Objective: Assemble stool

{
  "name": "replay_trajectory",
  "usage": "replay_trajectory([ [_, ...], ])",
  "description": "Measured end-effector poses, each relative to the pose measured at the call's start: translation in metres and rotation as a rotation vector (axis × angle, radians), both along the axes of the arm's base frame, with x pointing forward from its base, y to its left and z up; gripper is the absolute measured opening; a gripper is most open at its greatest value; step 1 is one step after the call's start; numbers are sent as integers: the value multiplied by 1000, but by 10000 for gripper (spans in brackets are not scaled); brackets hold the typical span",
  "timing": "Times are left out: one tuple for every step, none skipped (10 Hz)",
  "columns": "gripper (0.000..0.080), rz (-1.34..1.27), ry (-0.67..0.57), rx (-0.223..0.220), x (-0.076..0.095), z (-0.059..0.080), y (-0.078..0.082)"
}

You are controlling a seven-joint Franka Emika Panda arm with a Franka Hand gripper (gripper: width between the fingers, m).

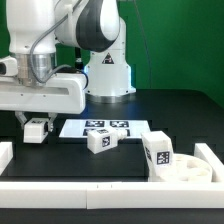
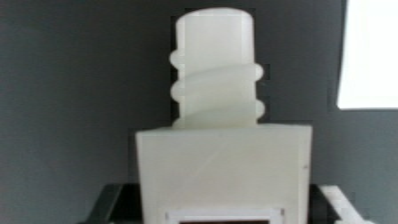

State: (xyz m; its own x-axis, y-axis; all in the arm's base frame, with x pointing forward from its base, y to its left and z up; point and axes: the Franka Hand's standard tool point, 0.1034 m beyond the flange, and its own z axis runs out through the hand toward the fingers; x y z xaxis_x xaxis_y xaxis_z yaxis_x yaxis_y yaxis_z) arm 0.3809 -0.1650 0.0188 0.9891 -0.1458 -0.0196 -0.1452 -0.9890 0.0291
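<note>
From my station I count three stool legs, one seat disc, one marker board and three stretches of white border rail on the black tabletop (image 1: 60,160). The jaws are about half closed and clamped on the held leg (image 1: 36,129), toward the tabletop's edge on the exterior view's left. In the wrist view that leg (image 2: 222,165) fills the gap between the jaws, with its square body nearest the camera and its threaded peg (image 2: 217,70) pointing away. I cannot tell whether its base touches the tabletop or hangs just above it. The lying leg (image 1: 100,140) rests on its side near the middle of the tabletop, at the near edge of the marker board (image 1: 118,127), with a tag facing the exterior camera. The upright leg (image 1: 157,150) stands toward the near corner on the exterior view's right, against the seat disc (image 1: 187,168); whether it sits on the disc's rim or just beside it I cannot tell. The disc lies flat in that corner, between the near border rail (image 1: 100,188) and the side rail (image 1: 214,162). The third rail (image 1: 5,156) runs along the opposite edge.
</note>
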Motion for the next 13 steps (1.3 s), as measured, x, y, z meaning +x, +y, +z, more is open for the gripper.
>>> replay_trajectory([
  [331,-15,-12,-15,-7,-2,0],
  [331,-12,-4,-20,-17,-5,3],
  [331,-12,-4,-17,-15,-5,2],
  [415,-12,-5,-17,-14,-5,2],
  [582,-12,-4,-17,-15,-5,2],
  [582,-13,0,-14,-15,-5,3],
  [638,-14,26,13,-14,-6,8],
  [646,-20,41,35,-11,-4,8],
  [646,-27,63,52,-12,-5,11],
  [646,-50,151,108,-17,-8,23],
  [649,-54,243,148,-17,-7,29],
  [649,-65,315,179,-17,-7,31],
  [649,-78,379,208,-19,-8,36],
])
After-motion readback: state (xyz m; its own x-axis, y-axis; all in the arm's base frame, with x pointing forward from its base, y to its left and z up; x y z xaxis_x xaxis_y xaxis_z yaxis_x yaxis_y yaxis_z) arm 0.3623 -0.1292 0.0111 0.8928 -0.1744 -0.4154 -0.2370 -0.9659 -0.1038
